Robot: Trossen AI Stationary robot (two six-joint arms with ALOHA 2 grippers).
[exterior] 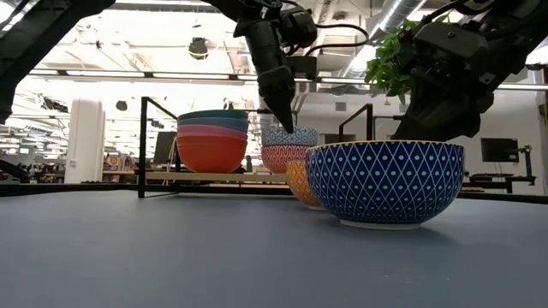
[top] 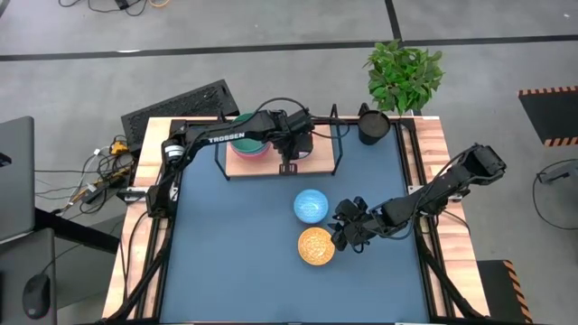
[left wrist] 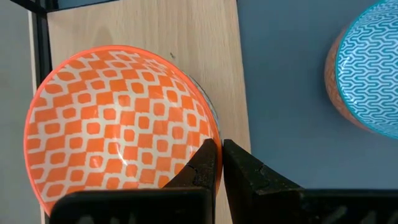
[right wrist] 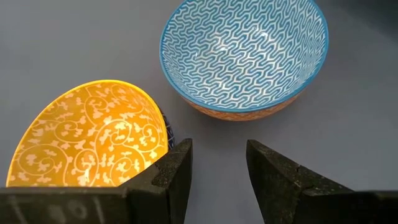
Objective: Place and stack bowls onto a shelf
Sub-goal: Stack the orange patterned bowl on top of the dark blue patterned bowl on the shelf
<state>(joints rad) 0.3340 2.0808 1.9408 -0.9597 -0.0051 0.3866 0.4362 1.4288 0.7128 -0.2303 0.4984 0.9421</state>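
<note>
High view: right end effector (top: 344,236) beside orange bowl (top: 316,246)

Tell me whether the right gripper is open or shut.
Open. The right gripper shows a clear gap between its fingers, holding nothing, beside the yellow bowl.

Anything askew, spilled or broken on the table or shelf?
Nothing stands out. Stacked bowls and the orange-check bowl sit level on the shelf; the blue bowl and yellow bowl stand upright on the table. No spills or cracks visible.
</note>
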